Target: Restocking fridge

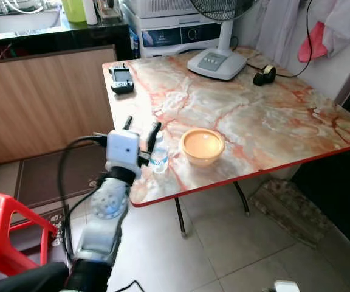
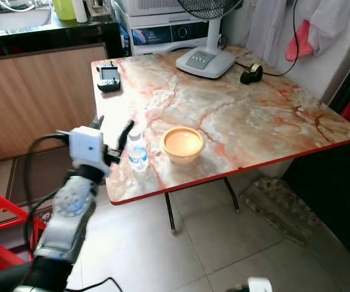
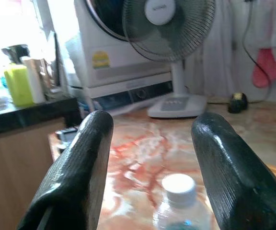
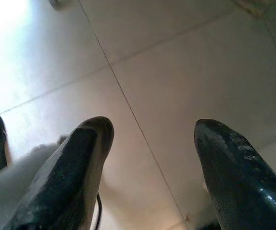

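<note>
Clear plastic water bottle (image 2: 138,157) stands near the marble table (image 1: 266,121) edge, beside the orange bowl (image 1: 202,146). Left gripper (image 1: 142,132) hovers spread wide just short of it; best to centre on the body below the cap, then squeeze. Right gripper (image 4: 150,143) hangs idle, parted, over the floor.

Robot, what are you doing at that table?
The robot's left claw is open and reaching for a small water bottle that stands near the edge of the marble table. The bottle sits just beyond the two black fingers, and they are not yet closed on it. An orange bowl sits beside the bottle. The right claw hangs open over the floor.
</note>
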`<state>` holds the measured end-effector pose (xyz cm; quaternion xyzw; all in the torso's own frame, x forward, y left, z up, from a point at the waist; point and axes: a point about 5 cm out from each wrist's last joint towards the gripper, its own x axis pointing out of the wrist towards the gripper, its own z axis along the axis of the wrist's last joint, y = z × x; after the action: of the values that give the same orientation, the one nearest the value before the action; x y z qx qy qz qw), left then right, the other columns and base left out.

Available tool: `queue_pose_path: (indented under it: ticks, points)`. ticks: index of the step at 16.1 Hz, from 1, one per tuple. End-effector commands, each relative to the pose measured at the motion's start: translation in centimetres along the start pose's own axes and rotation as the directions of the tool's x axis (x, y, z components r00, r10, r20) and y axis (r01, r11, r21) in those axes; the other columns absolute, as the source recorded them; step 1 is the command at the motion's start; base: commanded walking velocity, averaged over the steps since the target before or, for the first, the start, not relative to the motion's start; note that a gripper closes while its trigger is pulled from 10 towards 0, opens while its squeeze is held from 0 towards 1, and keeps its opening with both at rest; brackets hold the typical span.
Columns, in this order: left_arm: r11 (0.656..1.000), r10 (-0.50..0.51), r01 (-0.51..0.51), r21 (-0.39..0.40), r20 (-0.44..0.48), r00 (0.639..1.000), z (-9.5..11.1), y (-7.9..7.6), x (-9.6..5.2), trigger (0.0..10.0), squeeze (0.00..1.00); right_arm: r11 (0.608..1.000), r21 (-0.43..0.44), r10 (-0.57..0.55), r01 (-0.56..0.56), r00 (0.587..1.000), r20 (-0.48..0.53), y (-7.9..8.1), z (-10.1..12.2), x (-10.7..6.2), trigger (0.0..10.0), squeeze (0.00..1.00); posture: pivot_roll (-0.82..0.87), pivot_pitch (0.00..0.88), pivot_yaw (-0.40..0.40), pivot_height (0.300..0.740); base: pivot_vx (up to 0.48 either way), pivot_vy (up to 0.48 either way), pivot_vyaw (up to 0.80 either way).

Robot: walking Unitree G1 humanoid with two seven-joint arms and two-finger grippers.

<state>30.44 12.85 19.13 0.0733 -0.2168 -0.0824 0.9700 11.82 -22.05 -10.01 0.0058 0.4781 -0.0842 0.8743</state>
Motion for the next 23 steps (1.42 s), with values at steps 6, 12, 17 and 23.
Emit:
queue_pose_path:
  ticks: [6,12,17,23]
  points:
    - [0.999,0.053,-0.052,0.012,-0.037,0.998,0.6,0.5,-1.1,10.0,0.0,1.0,0.003,0.024,-0.024,1.0,-0.006,0.1,-1.0,-0.4,10.0,0.0,0.15,0.054,-0.043,0.74,0.0,0.0,0.0]
    - [0.999,0.031,-0.032,-0.019,-0.035,0.999,1.4,-0.4,-0.9,10.0,0.0,0.999,0.01,0.038,-0.038,0.999,-0.001,-0.4,-1.7,-0.8,10.0,0.0,0.14,0.033,-0.057,0.74,0.0,0.0,0.0]
    - [0.999,0.029,-0.03,-0.029,-0.03,0.999,1.7,-0.5,-0.6,10.0,0.0,0.998,0.03,0.063,-0.064,0.998,0.006,-0.2,-2.0,-0.9,10.0,0.0,0.13,0.031,-0.052,0.74,0.0,0.0,-0.43]
    - [0.999,0.031,-0.032,-0.023,-0.016,0.999,2.3,-0.6,-0.4,10.0,0.0,0.997,0.042,0.063,-0.064,0.998,0.024,-0.3,-1.7,-0.8,10.0,0.0,0.13,0.098,-0.058,0.74,0.206,0.0,0.0]
